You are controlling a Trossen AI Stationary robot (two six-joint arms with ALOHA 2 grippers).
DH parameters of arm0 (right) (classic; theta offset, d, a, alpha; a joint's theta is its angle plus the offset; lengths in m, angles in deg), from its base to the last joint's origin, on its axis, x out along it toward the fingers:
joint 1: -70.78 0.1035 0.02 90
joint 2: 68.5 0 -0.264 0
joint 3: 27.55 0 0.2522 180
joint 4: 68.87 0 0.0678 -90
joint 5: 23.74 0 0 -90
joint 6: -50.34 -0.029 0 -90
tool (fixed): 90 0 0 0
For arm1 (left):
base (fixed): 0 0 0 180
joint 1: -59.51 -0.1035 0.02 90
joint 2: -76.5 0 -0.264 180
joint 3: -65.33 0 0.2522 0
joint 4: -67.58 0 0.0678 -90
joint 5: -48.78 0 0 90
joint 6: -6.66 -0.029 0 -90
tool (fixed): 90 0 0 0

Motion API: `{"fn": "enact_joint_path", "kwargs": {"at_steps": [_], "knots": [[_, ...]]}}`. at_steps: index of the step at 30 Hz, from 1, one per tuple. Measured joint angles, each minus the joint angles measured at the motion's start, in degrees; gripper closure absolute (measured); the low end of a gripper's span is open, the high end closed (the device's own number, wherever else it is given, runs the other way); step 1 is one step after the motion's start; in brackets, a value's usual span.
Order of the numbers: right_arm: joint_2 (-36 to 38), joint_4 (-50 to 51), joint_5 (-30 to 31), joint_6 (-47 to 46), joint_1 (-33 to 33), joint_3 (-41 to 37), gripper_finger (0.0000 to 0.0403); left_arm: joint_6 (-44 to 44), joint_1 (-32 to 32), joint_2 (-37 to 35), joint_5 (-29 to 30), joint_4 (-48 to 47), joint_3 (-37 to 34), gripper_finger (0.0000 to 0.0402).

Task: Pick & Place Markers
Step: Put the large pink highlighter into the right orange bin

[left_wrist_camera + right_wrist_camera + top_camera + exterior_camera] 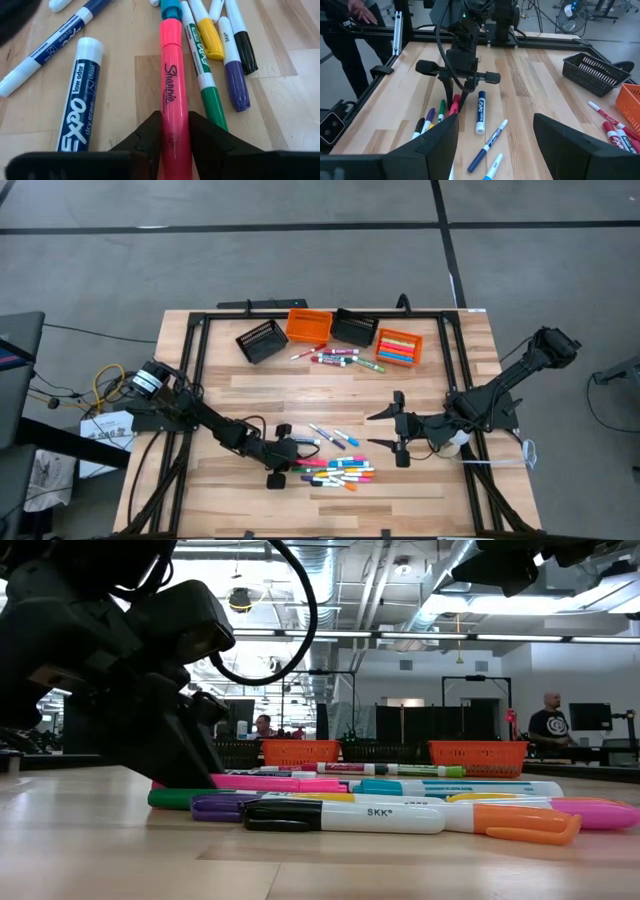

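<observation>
From above we see the left tool (300,442) low at the near heap of markers (340,471) on the worktop (300,390). Its wrist view and the right wrist view show both fingers (145,137) pinching a pink marker (172,90) that lies flat. We count four bins (330,332) in the far row. The right tool (398,428) hangs spread wide, holding nothing.

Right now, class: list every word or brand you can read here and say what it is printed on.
"Sharpie": pink marker between the left claw fingers.
"EXPO Low odor dry erase": blue marker.
"SKK": white marker with black cap.
"SKK": purple marker, partly legible.
Green marker print: "EXPO", partly legible.
</observation>
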Motion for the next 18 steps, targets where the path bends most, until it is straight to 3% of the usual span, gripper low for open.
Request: {"fn": "enact_joint_path", "kwargs": {"at_steps": [18], "knots": [[0.00, -1.77, -0.07, -0.07, 0.16, 0.00, 0.0154, 0.04, -0.13, -1.38, -0.26, -0.94, -0.23, 0.0320]]}}
